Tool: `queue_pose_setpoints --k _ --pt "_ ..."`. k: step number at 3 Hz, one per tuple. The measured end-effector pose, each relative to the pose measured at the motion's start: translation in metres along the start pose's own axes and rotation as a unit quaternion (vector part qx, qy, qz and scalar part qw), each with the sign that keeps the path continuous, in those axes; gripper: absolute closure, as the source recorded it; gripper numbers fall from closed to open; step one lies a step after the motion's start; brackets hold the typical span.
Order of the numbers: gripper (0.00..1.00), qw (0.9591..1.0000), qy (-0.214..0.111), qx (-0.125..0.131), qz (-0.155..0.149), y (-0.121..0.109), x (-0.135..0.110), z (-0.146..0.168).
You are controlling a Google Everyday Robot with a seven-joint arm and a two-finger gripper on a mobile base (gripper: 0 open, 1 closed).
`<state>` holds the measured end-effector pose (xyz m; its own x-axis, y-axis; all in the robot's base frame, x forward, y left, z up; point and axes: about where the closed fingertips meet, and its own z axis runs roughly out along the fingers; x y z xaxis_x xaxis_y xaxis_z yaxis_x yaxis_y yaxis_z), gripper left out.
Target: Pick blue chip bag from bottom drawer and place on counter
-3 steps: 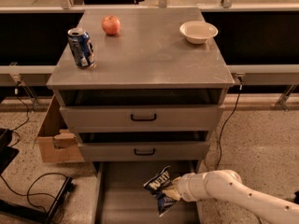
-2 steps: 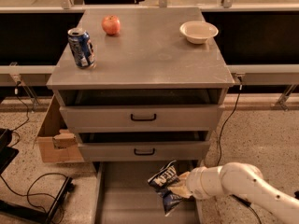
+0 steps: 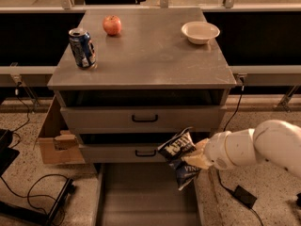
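The blue chip bag (image 3: 181, 158) is dark blue foil with white lettering. It hangs in the air at the right side of the open bottom drawer (image 3: 146, 197), level with the middle drawer's front. My gripper (image 3: 197, 157) comes in from the right on a white arm and is shut on the bag's right edge. The counter (image 3: 146, 51) is the flat grey cabinet top, higher up and behind.
On the counter stand a blue soda can (image 3: 83, 48) at the left, a red apple (image 3: 112, 25) at the back and a white bowl (image 3: 200, 32) at the back right. A cardboard box (image 3: 54, 140) sits on the floor left of the cabinet. Cables lie on the floor.
The gripper has lifted the bag up out of the bottom drawer and a little to the right. The arm has risen with it.
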<state>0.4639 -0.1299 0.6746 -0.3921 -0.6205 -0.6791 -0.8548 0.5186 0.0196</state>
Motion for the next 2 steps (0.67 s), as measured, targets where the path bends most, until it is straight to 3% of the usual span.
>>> queue_pose_setpoints --k 2 --pt "1.0 0.997 -0.012 0.076 -0.004 -0.055 -0.128 -0.111"
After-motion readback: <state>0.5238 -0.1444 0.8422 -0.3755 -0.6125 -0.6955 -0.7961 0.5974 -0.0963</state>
